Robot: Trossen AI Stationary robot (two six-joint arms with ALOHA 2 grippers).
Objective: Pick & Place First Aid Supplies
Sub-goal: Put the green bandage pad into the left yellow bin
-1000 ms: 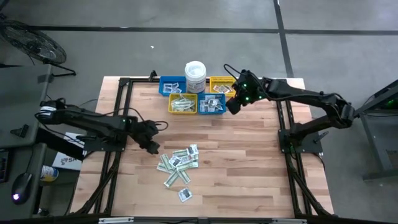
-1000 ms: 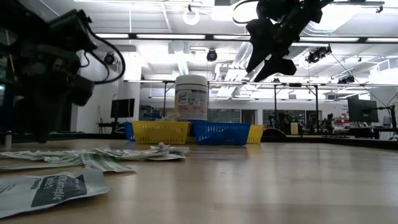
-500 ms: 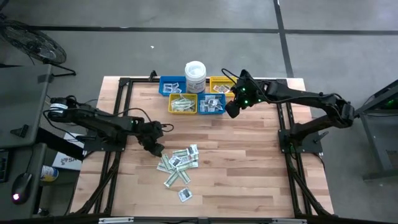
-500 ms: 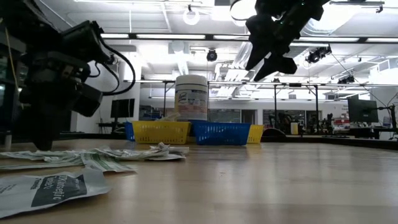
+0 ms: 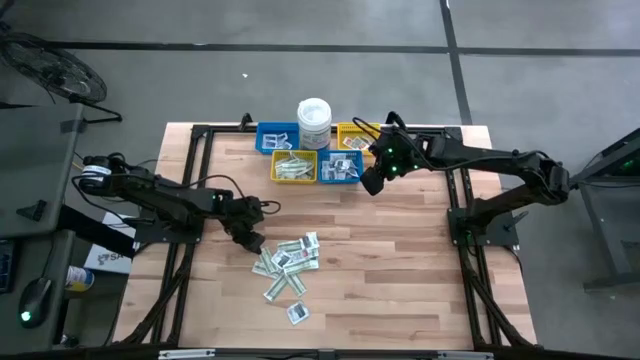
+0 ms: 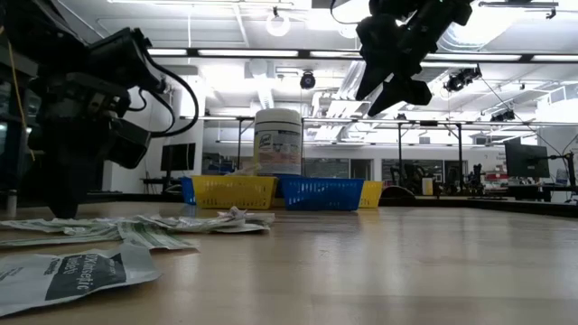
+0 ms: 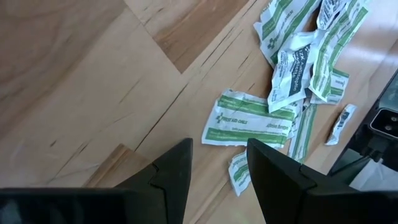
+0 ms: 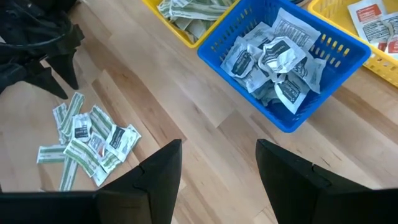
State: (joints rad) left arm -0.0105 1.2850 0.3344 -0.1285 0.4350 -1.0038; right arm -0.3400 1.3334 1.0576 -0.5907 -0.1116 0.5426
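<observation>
The first aid supplies (image 5: 287, 262) lie in a loose heap on the bench (image 5: 400, 270), well apart from the bins where sorted packets already sit. The left hand (image 5: 253, 241) hangs just beside the heap's edge, fingers spread and empty, seemingly lined up to take a green-and-white strip (image 7: 252, 120). The right hand (image 5: 370, 184), also spread and empty, hovers by the blue bin (image 8: 292, 59), probably having dropped a packet
</observation>
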